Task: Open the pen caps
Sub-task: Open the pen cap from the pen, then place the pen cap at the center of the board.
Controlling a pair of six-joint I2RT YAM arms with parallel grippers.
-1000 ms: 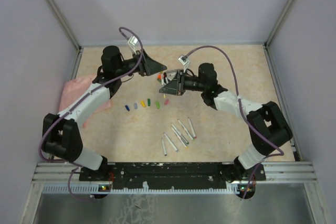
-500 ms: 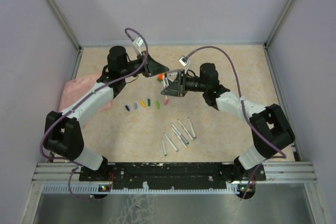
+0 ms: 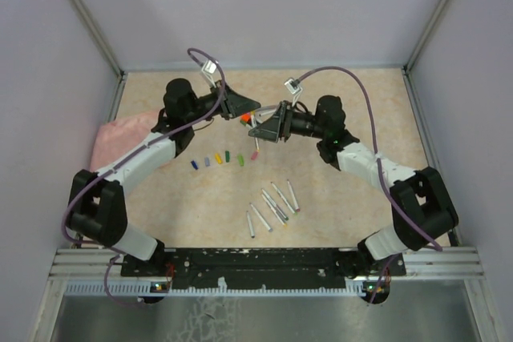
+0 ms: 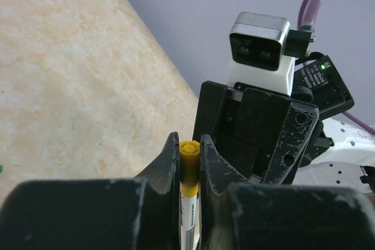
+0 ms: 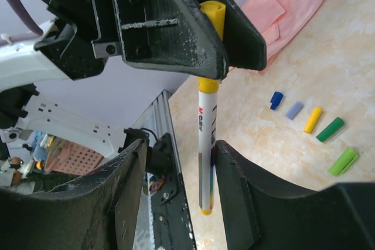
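We see the desk [image 3: 377, 110], pale and mottled. The left arm [image 3: 136, 162] and right arm [image 3: 369, 162] reach over it and meet toward the far edge, midway between its left and right edges. A pink cloth [image 3: 120, 138] lies at the left edge.

The left tool [image 4: 188, 140] is clamped on a pen [image 5: 205, 144]. Its fingers press both sides of the yellow cap [image 4: 188, 159], which sits on the end of the barrel. The pen is held up off the desk.

The right tool [image 5: 180, 147] stands about half open around the white barrel and grips nothing. The barrel runs close along one finger and well apart from the other, and we cannot tell whether it touches the near one.

By the middle of the near edge lie a handful of loose pens [image 3: 272, 204], side by side at a slant. Between them and the tools, a row of loose caps [image 3: 224, 158] lies on the desk: blue, lilac, yellow, two green and pink.
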